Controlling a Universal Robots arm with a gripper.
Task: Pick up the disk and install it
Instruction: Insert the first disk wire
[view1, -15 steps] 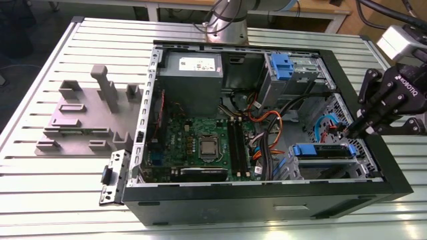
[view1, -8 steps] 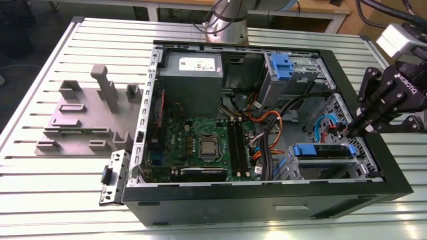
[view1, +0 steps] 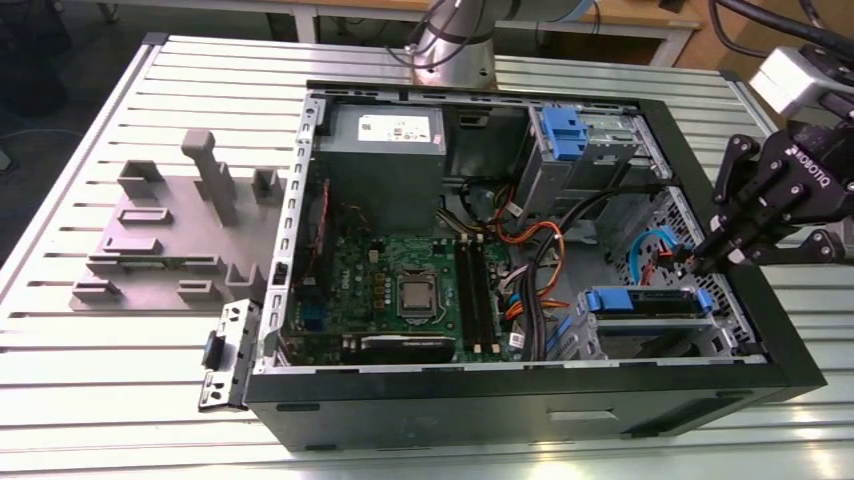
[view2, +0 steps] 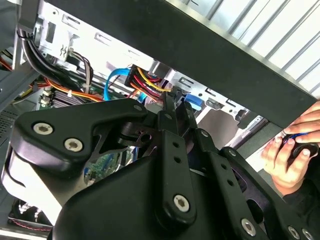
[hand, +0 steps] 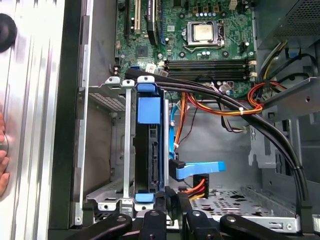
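We judge the disk (hand: 148, 150) already seated in its cage (hand: 107, 145), lower centre of the first wrist view; our tool (hand: 170, 197), fingers together and empty, hovers beside it.

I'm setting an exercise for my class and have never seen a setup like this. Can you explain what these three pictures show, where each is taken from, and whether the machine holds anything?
A robot arm's black gripper hangs over an open computer case lying on a slatted metal table. The exterior view looks on from outside; both wrist views ride on the arm, looking past the gripper into the case. The disk, with blue rails, stands in a metal cage beside the motherboard. The gripper's fingers look closed, holding nothing, near the disk's cables. A person's hand shows beyond the case's edge.
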